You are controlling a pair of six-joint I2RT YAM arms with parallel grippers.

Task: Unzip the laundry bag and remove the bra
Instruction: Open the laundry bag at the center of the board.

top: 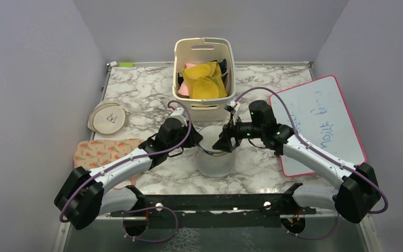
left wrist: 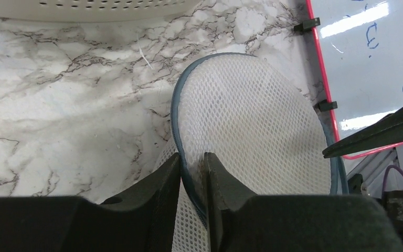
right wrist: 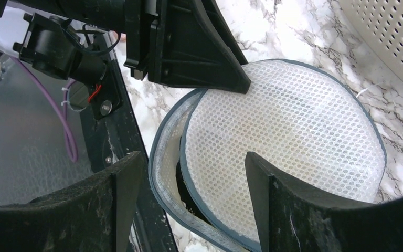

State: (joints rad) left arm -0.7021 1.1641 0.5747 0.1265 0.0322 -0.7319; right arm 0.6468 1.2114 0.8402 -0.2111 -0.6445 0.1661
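Observation:
The laundry bag (top: 216, 158), a white mesh drum with a blue-grey zip trim, stands between the arms near the table's front. My left gripper (left wrist: 193, 169) is closing on the bag's rim trim at its left side, and its fingers (right wrist: 225, 73) also show in the right wrist view. My right gripper (right wrist: 194, 165) is part open just above the bag's near-right edge. The zip is parted there: the lid (right wrist: 288, 147) stands off the wall. Something black (right wrist: 188, 181) shows in the gap and may be the bra; the bag hides the rest.
A cream slotted basket (top: 204, 109) stands just behind the bag, with yellow cloth (top: 204, 80) and pink cloth (top: 189, 67) in it. A flat beige pouch (top: 108, 116) and a carrot-print cloth (top: 102, 152) lie at the left. A pink-framed whiteboard (top: 320, 121) lies at the right.

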